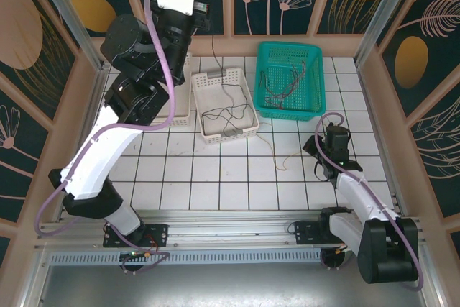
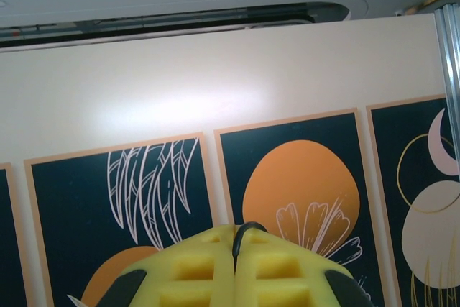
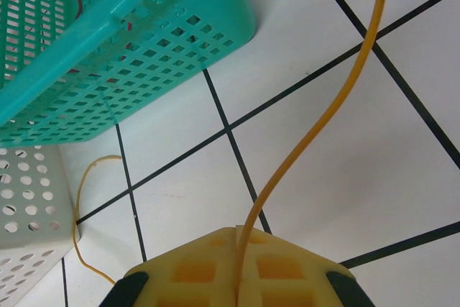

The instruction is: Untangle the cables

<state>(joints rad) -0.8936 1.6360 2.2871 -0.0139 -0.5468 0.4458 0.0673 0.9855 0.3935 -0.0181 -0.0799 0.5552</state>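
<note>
1. Table (image 1: 215,185): one, white tiled. A wide bare strip is lying open between the near rail and the baskets, and panelled walls are fencing in the left, right and far edges.
2. Right gripper (image 3: 237,264): one, sitting low over the tiles on the right, clenched, with its yellow pads pinching the yellow cable.
3. Yellow cable (image 3: 286,162): one. It is running up from those pads, curving across the bare tiles past the teal basket's corner, and looping towards the white basket.
4. White basket (image 1: 227,103): sitting mid-table and holding a tangle of black cables (image 1: 223,114). I cannot count the strands.
5. Second white basket (image 1: 183,102): lying just beside the first on its left, partly hidden under the left arm.
6. Teal basket (image 1: 290,79): one, sitting right of the white pair near the far edge. Red and black cables (image 1: 284,88) are lying knotted inside it.
7. Left gripper (image 2: 236,257): one, raised high by the back wall, clenched on a black cable (image 2: 244,229).
</note>
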